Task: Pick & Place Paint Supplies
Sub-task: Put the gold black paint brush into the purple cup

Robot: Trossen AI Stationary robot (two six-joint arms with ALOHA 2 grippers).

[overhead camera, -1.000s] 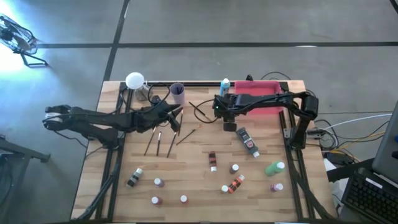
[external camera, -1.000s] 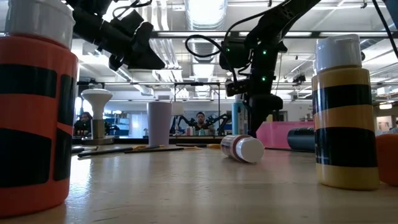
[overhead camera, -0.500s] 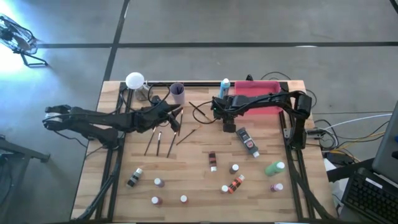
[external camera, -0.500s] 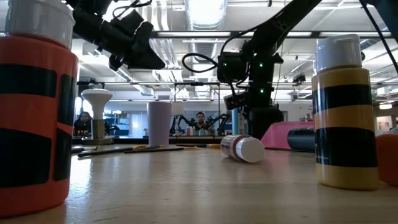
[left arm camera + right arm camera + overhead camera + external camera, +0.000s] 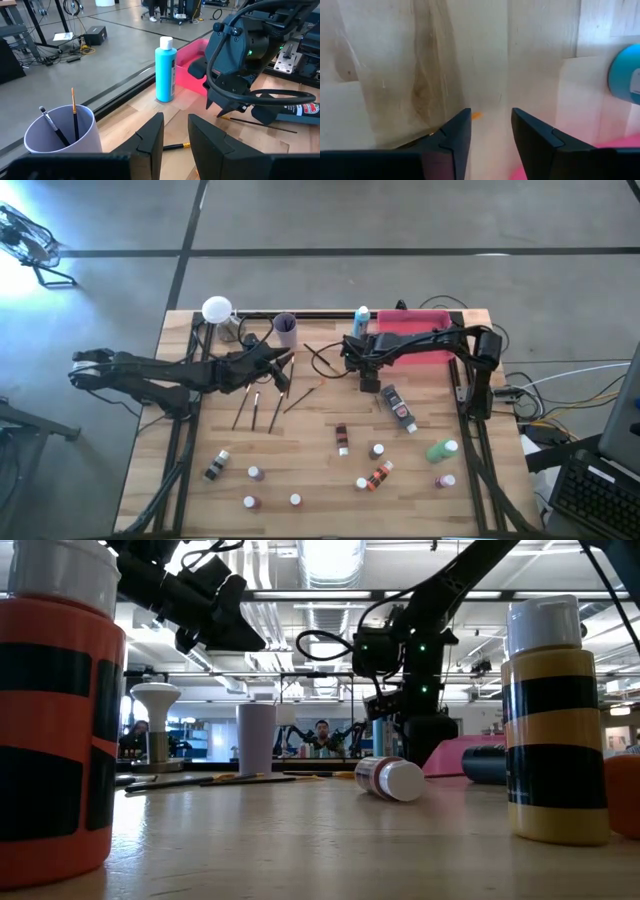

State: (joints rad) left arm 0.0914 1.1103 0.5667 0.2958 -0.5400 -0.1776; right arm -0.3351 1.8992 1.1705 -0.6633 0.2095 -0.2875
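High view first, working left to right for you: your left gripper (image 5: 288, 366) hangs just beside the lilac cup (image 5: 285, 330), fingers a narrow gap apart and pinching nothing, as its wrist view confirms. Two brushes in cup (image 5: 60, 127) already stand inside, so that part looks begun. Below the left gripper several loose brushes (image 5: 256, 406) lie on the wooden table (image 5: 300, 470), waiting.

Moving right, your right gripper (image 5: 349, 352) points down at the boards, fingers parted and empty; a thin brush (image 5: 322, 360) lies right at its tip. The blue bottle (image 5: 362, 315) stands just behind it, next to the pink tray (image 5: 425, 322), which seems to hold nothing you can make out under the arm. A dark tube (image 5: 398, 407) lies near, on the forward side.

Farther forward, well apart from both tools, the small capped bottles (image 5: 343, 438) lie scattered, untouched. You're early in the job, by my reading: nearly everything is left
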